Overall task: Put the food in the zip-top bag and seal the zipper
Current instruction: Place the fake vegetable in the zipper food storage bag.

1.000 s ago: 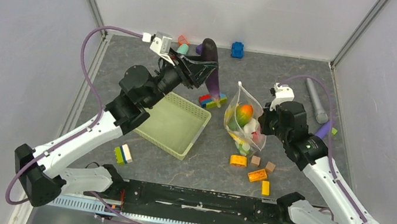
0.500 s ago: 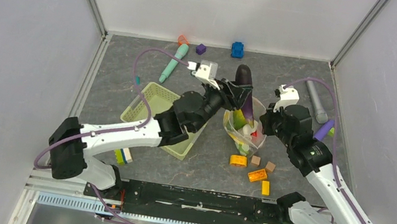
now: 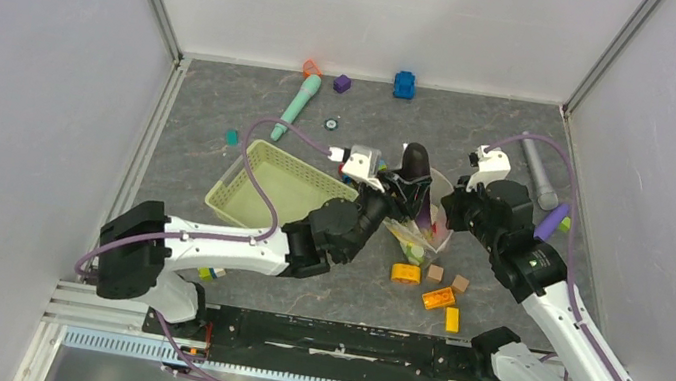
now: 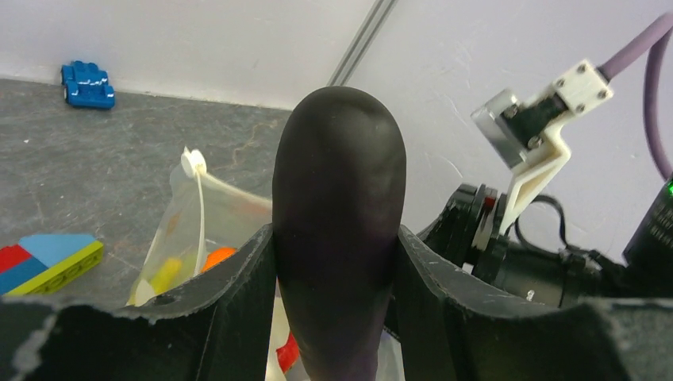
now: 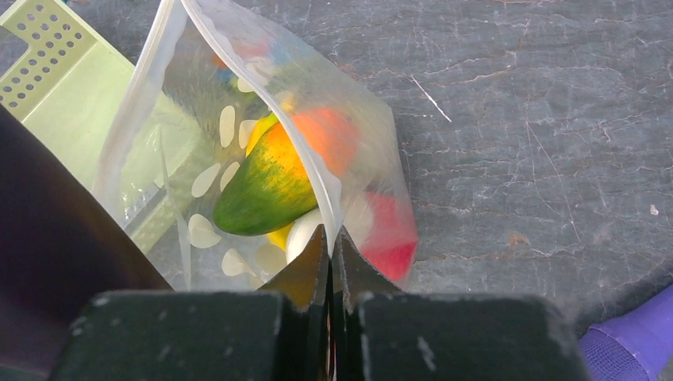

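My left gripper is shut on the dark purple eggplant, which stands upright between its fingers over the open mouth of the zip-top bag. In the top view the eggplant sits right above the bag. My right gripper is shut on the bag's rim, on the whitish zipper strip, and holds the bag open. Inside lie the orange-green mango, a red piece, and yellow and white pieces.
The pale green basket lies left of the bag. Orange, yellow and tan blocks lie in front of the bag. A teal stick, blue toy and purple block sit at the back. A grey cylinder lies far right.
My left arm has swung right from the back of the table with the eggplant and lowered it over the bag's mouth. My right gripper has kept hold of the bag's rim.
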Robot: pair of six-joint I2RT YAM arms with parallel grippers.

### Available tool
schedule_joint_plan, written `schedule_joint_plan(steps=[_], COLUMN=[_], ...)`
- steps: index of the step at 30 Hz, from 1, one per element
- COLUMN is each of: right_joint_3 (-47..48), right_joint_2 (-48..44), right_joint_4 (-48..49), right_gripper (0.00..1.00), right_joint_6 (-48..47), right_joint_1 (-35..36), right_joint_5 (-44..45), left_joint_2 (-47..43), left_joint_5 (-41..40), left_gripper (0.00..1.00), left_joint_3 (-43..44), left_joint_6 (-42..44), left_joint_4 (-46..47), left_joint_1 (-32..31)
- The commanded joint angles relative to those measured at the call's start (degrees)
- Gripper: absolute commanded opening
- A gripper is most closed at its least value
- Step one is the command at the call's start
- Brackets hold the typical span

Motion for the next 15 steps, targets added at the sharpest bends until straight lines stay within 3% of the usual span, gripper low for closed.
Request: schedule_joint_plan(steps=[1, 15], right_joint_3=[-0.2, -0.3], right_joint_2=[-1.4, -1.2], right_joint_4=[2.9, 3.8], right_gripper=[0.00, 0.02], right_joint_6=[1.1, 3.0], right_joint_1=[0.1, 0.1], right_joint_5=[-0.7, -1.8], left_joint_2=[2.2, 6.7], left_joint_5=[-7.0, -15.4], left_gripper=[0.04, 0.15], left_joint_3=[-2.4, -1.0], left_joint_6=[6.1, 3.2], left_joint_4=[10.0, 7.3], left_joint_1=[-2.2, -4.9])
